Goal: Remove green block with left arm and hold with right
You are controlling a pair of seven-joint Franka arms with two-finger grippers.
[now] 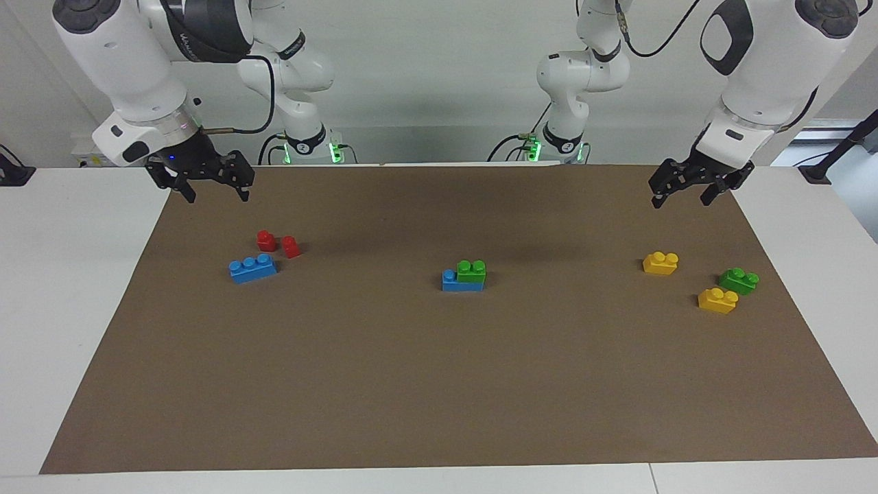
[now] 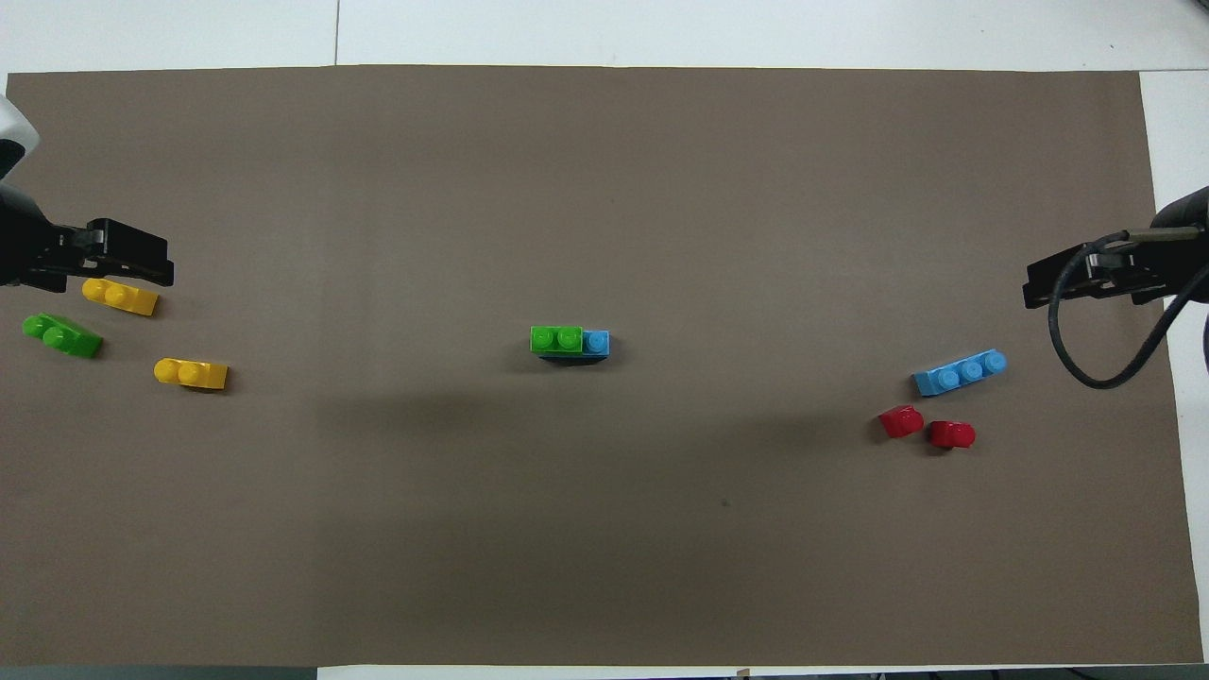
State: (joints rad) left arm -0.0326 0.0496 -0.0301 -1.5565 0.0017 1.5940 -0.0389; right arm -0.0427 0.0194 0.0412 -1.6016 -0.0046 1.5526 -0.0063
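Note:
A green block with two studs sits pressed on top of a blue brick at the middle of the brown mat; one blue stud shows beside it. A second green block lies loose at the left arm's end, between two yellow bricks. My left gripper hangs open and holds nothing, above the mat's edge at that end, close to one yellow brick. Over the mat's edge at the right arm's end, my right gripper is open with nothing in it.
The other yellow brick lies nearer the mat's middle than the loose green block. At the right arm's end lie a blue three-stud brick and two small red blocks. The brown mat covers the white table.

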